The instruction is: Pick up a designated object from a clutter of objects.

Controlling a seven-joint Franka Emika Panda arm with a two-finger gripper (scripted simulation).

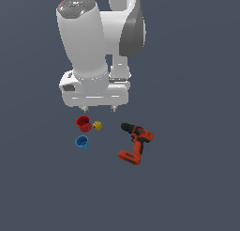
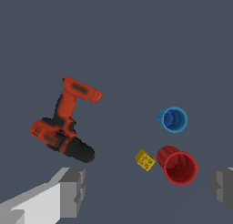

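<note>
The small blue cup [image 1: 82,142] stands upright on the dark floor, nearer the camera than the red cup [image 1: 84,124]. A tiny yellow cube [image 1: 97,126] lies just to the exterior view's right of the red cup. The orange-red and black power drill [image 1: 134,142] lies on its side further to the right. My gripper [image 1: 98,108] hangs open and empty above the floor, behind the red cup and the cube. In the wrist view the blue cup [image 2: 172,119], red cup [image 2: 178,165], cube [image 2: 145,160] and drill [image 2: 66,122] all show, with my fingers [image 2: 73,191] wide apart.
The dark flat floor [image 1: 187,188] spreads all around the four objects. The robot's white arm [image 1: 89,42] rises behind them.
</note>
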